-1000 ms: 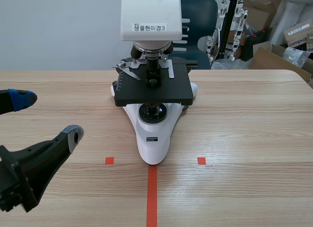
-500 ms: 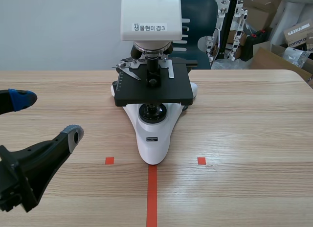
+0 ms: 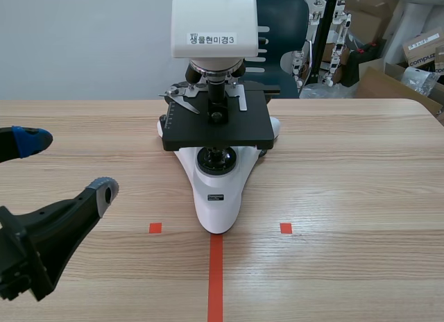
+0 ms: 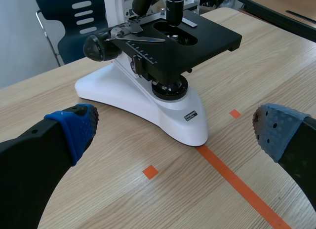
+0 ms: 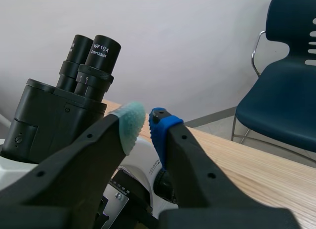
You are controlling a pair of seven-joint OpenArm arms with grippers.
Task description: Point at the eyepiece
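As the right jaws stand: closed to a narrow slit with nothing between the pads (image 5: 132, 124). They are raised to the height of the microscope's head, tips just beside and below the nearer eyepiece, not touching it.
Left jaws: wide open and empty. The pads (image 4: 74, 128) are well above the surface (image 3: 347, 169), off to one side of the microscope (image 3: 217, 190) base and apart from it.
Eyepiece (image 5: 105, 46): sits tilted on top of the black head (image 5: 49, 110), marked WF10X, with its twin (image 5: 80, 44) close behind. The scene view cuts both off above the white body.
Handling: likely a stiff black barrel with a glass lens at its end, so it is easily smeared or scratched. It may sit loose in its tube and turn or lift if nudged. Pointing needs no hold. If contact happens, the barrel's side is the safer place, never the lens face. The microscope looks heavy and steady on its broad base.
Counts: two eyepieces, one microscope, one stage (image 3: 215, 128), at least two objectives above it.
Around: one blue chair (image 5: 291, 91), several cardboard boxes (image 3: 416, 48), one tape line (image 3: 216, 280), two tape squares (image 3: 155, 227).
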